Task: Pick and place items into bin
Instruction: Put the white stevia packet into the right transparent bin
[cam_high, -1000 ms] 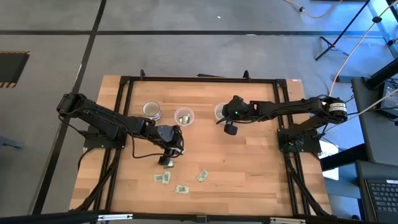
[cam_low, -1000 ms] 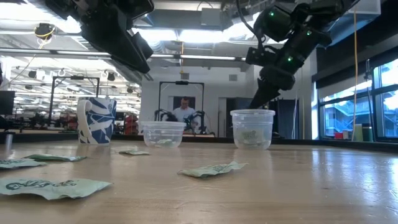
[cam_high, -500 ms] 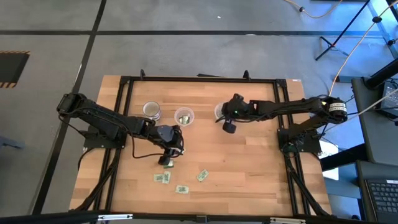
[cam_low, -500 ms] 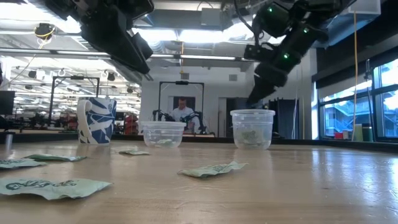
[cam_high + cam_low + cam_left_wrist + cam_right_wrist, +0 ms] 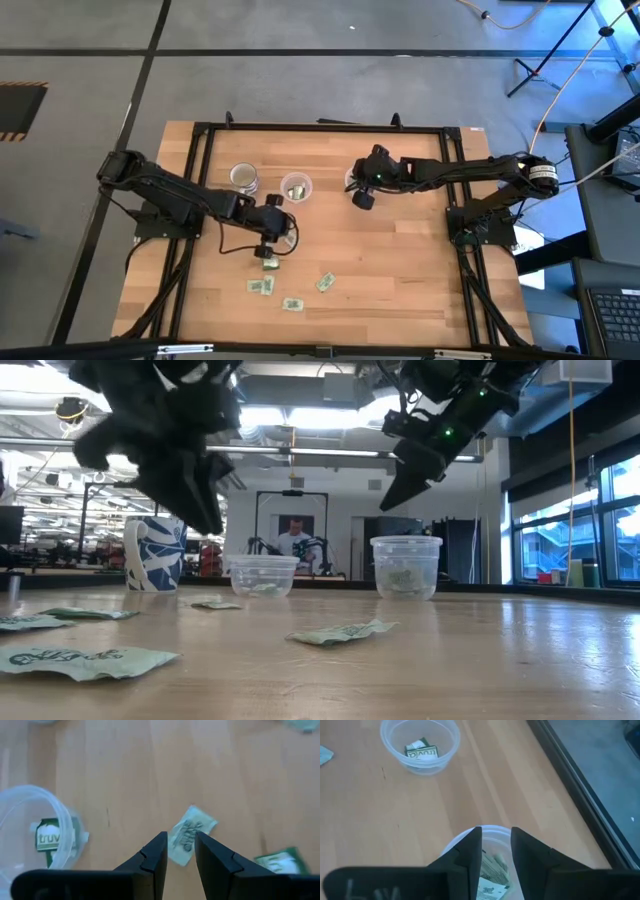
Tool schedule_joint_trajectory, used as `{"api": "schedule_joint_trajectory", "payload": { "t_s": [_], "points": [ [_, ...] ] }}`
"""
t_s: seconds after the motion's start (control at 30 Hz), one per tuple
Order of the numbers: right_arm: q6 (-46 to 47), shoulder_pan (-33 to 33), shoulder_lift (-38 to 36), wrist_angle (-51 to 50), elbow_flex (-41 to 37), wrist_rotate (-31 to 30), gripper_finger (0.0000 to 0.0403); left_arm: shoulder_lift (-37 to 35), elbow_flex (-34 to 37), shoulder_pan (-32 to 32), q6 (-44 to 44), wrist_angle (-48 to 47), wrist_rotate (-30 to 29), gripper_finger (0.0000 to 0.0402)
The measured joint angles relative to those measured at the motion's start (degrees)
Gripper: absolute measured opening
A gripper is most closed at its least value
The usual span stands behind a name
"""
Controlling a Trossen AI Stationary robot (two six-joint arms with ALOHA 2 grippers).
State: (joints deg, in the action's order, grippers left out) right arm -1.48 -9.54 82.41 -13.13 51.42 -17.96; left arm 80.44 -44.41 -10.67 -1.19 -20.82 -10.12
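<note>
Several pale-green-and-white packets lie flat on the wooden table's near middle: one (image 5: pixel 268 262) right under my left gripper (image 5: pixel 268 240), and others (image 5: pixel 261 286) (image 5: pixel 292 304) (image 5: pixel 326 283) nearer the front edge. In the left wrist view my left gripper (image 5: pixel 178 847) is open and empty, with that packet (image 5: pixel 190 835) just beyond its fingertips. My right gripper (image 5: pixel 362 198) is open and empty above the right clear cup (image 5: pixel 492 870), which holds several packets. The middle clear cup (image 5: pixel 295 187) holds two packets (image 5: pixel 422 751).
A blue-and-white mug (image 5: pixel 155 553) stands at the far left beside the two clear cups (image 5: pixel 263 574) (image 5: pixel 405 566). Black frame rails (image 5: pixel 190 200) run along the table's left, right and far sides. A person (image 5: pixel 294 540) stands in the room beyond the table.
My left gripper has come down toward the packet under it and tipped. My right gripper has moved a little toward the far edge over the right clear cup and risen.
</note>
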Motion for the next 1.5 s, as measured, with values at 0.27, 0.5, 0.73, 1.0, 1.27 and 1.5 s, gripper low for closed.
{"api": "schedule_joint_trajectory", "payload": {
  "t_s": [0.27, 0.5, 0.73, 1.0, 1.27, 1.5],
  "points": [
    [1.46, 0.5, 0.0, -0.27, 0.0, 0.02, 0.0106, 6.03, 0.01, 3.33, 0.61, 0.02, 4.1, 0.0092],
    [1.46, 0.5, 0.0, -0.26, 0.0, 0.04, 0.0106, 10.02, 0.01, 3.33, -0.02, 0.86, 4.67, 0.0092],
    [1.48, 0.5, 0.0, -0.27, 0.02, 0.07, 0.0106, 13.22, -0.01, 3.33, -0.03, 3.42, 5.42, 0.0092],
    [1.46, 0.5, 0.0, -0.39, 0.02, 0.09, 0.0106, 15.28, -0.25, 3.38, -0.07, 3.82, 7.76, 0.0066],
    [1.46, 0.5, 0.0, -0.42, 0.02, 0.09, 0.0106, 14.91, -0.16, 3.38, -0.07, 3.76, 8.32, 0.0014],
    [0.2, 0.61, -0.18, 0.44, 0.02, 0.09, 0.0106, 14.93, -0.11, 3.38, -0.07, 3.71, 8.3, 0.0005]
  ]
}}
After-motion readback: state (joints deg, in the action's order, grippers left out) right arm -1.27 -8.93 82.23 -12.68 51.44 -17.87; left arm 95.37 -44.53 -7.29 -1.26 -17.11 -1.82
